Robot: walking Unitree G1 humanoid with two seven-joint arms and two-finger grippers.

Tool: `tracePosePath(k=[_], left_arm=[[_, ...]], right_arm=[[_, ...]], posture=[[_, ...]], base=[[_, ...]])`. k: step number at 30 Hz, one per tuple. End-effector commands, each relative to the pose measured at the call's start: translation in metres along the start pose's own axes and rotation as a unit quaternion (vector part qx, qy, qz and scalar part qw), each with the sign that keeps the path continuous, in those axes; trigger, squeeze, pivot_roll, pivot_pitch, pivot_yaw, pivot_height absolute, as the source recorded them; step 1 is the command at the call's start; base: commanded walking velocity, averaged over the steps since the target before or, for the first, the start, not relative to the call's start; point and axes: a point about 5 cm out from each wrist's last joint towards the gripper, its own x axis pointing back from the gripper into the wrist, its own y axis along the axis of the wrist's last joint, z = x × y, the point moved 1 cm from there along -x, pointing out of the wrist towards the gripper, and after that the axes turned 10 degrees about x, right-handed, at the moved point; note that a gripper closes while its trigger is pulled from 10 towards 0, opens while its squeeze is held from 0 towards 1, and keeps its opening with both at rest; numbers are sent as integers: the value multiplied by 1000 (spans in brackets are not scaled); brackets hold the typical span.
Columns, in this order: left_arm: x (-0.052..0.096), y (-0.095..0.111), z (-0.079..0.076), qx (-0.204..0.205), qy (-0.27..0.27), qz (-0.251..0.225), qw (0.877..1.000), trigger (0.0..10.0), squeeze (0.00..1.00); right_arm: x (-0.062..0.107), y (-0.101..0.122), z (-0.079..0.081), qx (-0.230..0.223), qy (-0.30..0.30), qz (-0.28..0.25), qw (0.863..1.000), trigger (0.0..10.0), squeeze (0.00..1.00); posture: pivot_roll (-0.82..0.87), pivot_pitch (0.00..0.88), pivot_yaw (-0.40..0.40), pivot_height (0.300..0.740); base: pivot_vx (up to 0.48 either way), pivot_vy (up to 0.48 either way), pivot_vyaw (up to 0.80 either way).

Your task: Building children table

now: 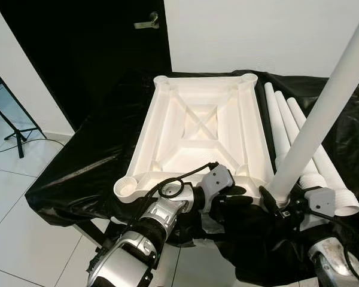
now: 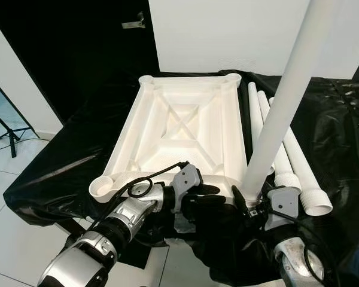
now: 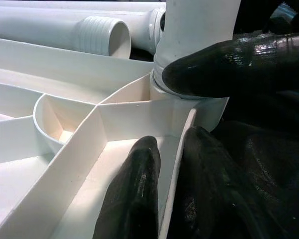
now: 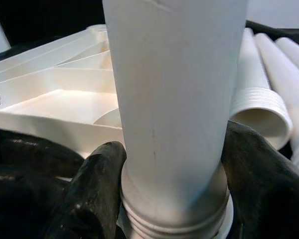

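Left eye view: counter under black sheet, white tiled floor, white wall, dark door. Tabletop inverted, long axis near-far. 3 spare legs lie right.

Left wrist view: left tool pinches tabletop's near rim.

Right wrist view: right tool grips upright leg, standing in near-right corner socket.

Both silver arms reach forward. The left gripper has its two black fingers pinched close together. The right gripper has its black fingers clamped from both sides.
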Motion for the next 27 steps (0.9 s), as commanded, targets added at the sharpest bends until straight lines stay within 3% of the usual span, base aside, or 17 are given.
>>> tracePosePath(k=[1,8,10,12,13,18,19,21,22,24,27], left_arm=[[5,-40,-18,59,-72,77,993,10000,0],[3,-39,-18,57,-73,77,993,10000,0],[3,-39,-18,57,-73,76,993,10000,0],[3,-39,-18,57,-73,76,993,10000,0],[3,-39,-18,58,-72,76,993,10000,0],[4,-40,-18,59,-71,77,993,10000,0],[4,-41,-18,60,-71,77,993,10000,0],[4,-41,-18,60,-71,77,993,10000,0],[4,-41,-18,60,-71,77,993,10000,0],[4,-41,-18,60,-71,77,993,10000,0],[3,-39,-18,59,-71,75,993,10000,0]], right_arm=[[4,-3,-3,-7,-28,8,1000,0,0],[-1,-3,-3,-6,-41,8,999,0,0],[-5,-4,-2,-6,-34,8,999,10000,0],[-5,-4,-2,-6,-34,8,999,10000,0],[-6,-4,-2,-11,-35,7,999,10000,1000],[-10,-2,0,-11,-7,2,1000,10000,992],[-11,-1,4,-2,27,-5,1000,10000,0],[-11,-1,4,-2,27,-5,1000,10000,0],[-10,1,7,11,74,-13,997,10000,0],[-10,1,7,11,74,-13,997,10000,0],[-11,2,6,30,150,-20,988,10000,0]], posture=[[72,0,53,740],[71,0,54,740],[72,0,52,740],[72,0,52,740],[72,0,52,740],[71,0,54,740],[71,0,54,740],[71,0,54,740],[70,0,52,740],[70,0,52,740],[66,0,51,740]], base=[[0,0,0],[0,0,0],[0,0,0],[0,0,0],[0,0,0],[0,0,0],[0,0,0],[0,0,0],[0,0,0],[0,0,0],[0,0,0]])
